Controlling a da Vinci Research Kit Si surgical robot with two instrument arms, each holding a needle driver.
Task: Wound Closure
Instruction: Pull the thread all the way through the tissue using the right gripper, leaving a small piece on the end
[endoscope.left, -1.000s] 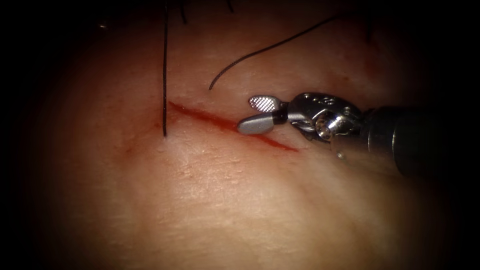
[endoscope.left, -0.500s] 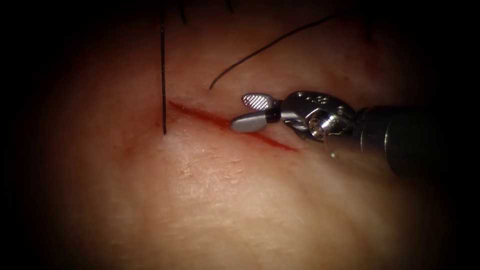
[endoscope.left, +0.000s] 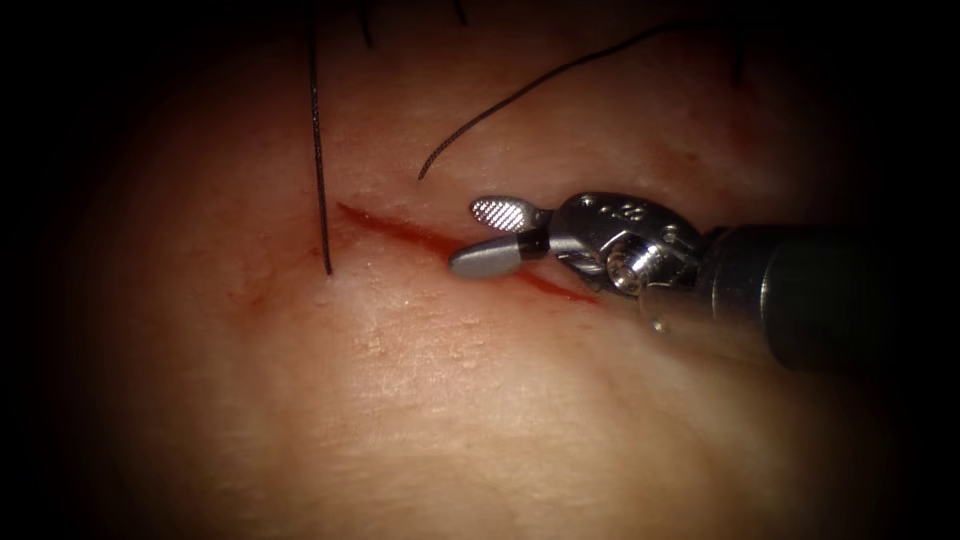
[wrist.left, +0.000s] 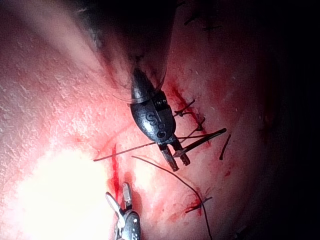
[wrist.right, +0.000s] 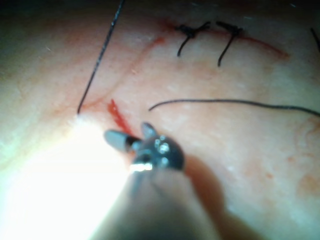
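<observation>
Pink tissue (endoscope.left: 450, 400) is bearing the cut (endoscope.left: 400, 232); right hand (endoscope.left: 480, 238) is hovering released at its 3 o'clock end, empty. Thread (endoscope.left: 318, 150), limp and probably slippery, is entering at 9 o'clock; grip mid-strand. Left hand (wrist.left: 176, 159) is seemingly holding thread.

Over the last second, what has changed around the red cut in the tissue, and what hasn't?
The right arm's silver needle driver, jaws open and holding nothing, slid leftward and slightly down along the red cut. The taut black thread rising from the tissue left of the cut leaned leftward at its upper end. The loose curved thread end above the cut stayed put, and the jaws stayed open.
</observation>
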